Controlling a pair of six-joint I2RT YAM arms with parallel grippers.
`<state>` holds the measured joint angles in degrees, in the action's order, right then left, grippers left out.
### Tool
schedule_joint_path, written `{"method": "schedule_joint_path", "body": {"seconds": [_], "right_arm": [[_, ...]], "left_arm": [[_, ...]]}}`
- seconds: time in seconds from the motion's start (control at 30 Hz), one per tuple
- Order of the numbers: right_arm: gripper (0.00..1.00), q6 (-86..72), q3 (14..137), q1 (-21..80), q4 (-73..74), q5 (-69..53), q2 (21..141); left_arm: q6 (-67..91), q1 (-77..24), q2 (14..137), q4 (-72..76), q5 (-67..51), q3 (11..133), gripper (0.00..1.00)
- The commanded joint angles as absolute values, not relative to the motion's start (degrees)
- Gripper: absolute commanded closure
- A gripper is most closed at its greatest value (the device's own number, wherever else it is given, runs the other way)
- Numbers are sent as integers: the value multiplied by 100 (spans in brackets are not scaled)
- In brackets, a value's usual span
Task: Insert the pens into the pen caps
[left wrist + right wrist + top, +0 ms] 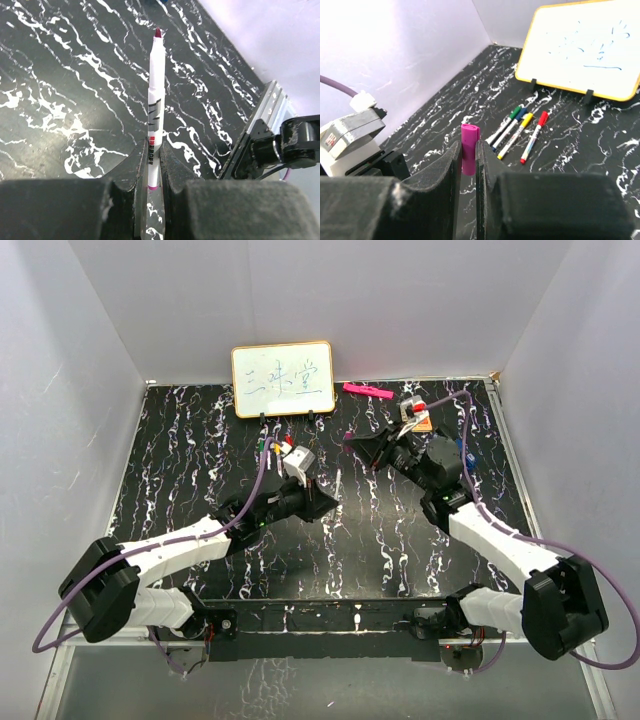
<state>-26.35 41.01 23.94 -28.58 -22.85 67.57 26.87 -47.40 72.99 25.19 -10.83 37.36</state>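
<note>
The uncapped pen runs lengthwise up the middle of the left wrist view, with its dark-red tip toward the top edge. Its barrel is smooth and white, with grey print and a purple band at the bottom. The left gripper pinches that lower end between matte black fingers. At lower centre of the right wrist view, the right gripper is clamped on a short magenta plastic cap standing up out of the fingertips. Four capped pens lie side by side on the black marbled table, right of centre.
</note>
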Motion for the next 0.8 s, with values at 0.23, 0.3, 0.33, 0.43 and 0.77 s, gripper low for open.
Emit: {"method": "schedule_joint_path", "body": {"seconds": [0.23,0.3,0.33,0.43,0.77], "right_arm": [[100,-2857,3437,2909,-4890,-1674,6583],[100,-2853,3412,2953,-4961,-1634,6577],[100,-2842,3417,2966,-4977,-1612,6560],[100,-2848,3434,2987,-4997,-1600,6550],[100,-2748,3437,2997,-4909,-1500,6420]], "left_arm": [[3111,-4732,7156,3637,-1458,3774,100],[3164,-4729,7143,3710,-1482,3760,100],[3181,-4732,7133,3749,-1497,3748,100],[3206,-4731,7111,3794,-1495,3721,100],[3227,-4734,7048,3717,-1409,3604,100]]}}
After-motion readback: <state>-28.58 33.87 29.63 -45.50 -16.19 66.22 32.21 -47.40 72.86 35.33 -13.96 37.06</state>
